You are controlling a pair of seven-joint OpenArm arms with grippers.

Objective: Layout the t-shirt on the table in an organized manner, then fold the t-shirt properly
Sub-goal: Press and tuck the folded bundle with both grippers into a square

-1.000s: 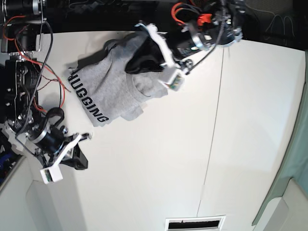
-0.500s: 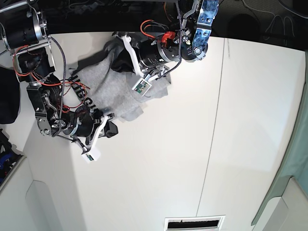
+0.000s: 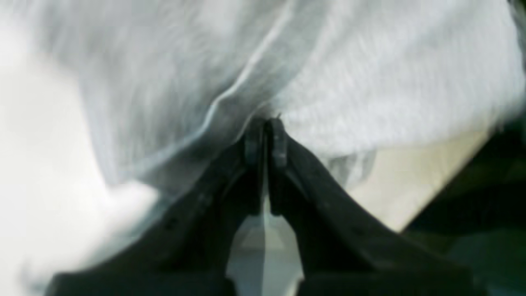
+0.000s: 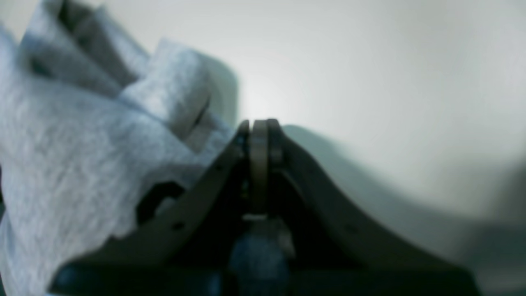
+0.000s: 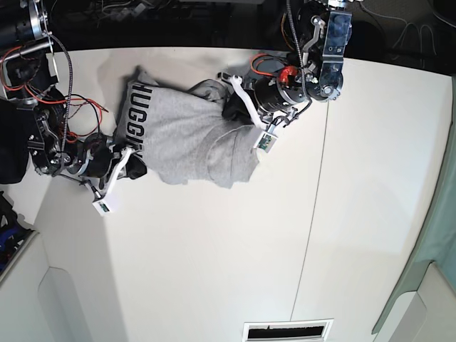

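Observation:
The light grey t-shirt [image 5: 187, 135] lies crumpled at the back of the white table [image 5: 214, 249], its black "HUGGING" lettering [image 5: 135, 121] along its left edge. My left gripper [image 5: 231, 107] sits on the shirt's right upper part. In the left wrist view this gripper [image 3: 265, 127] is shut, pinching a fold of the t-shirt [image 3: 370, 82]. My right gripper [image 5: 137, 169] is at the shirt's lower left corner. In the right wrist view it [image 4: 259, 125] is shut, tips against the table [image 4: 370, 82], with t-shirt folds [image 4: 82, 156] touching its left finger. Whether cloth is caught there is hidden.
A thin dark seam [image 5: 313, 214] runs down the table to the right of the shirt. A slotted vent [image 5: 288, 331] sits at the front edge. Green cloth [image 5: 427, 271] hangs past the right edge. Arm bases and red wires [image 5: 43, 107] crowd the left side.
The right gripper has come up from the front left to the shirt's lettered corner. The left gripper has swung left, then right, with the cloth. The shirt now lies wider, its lettering turned.

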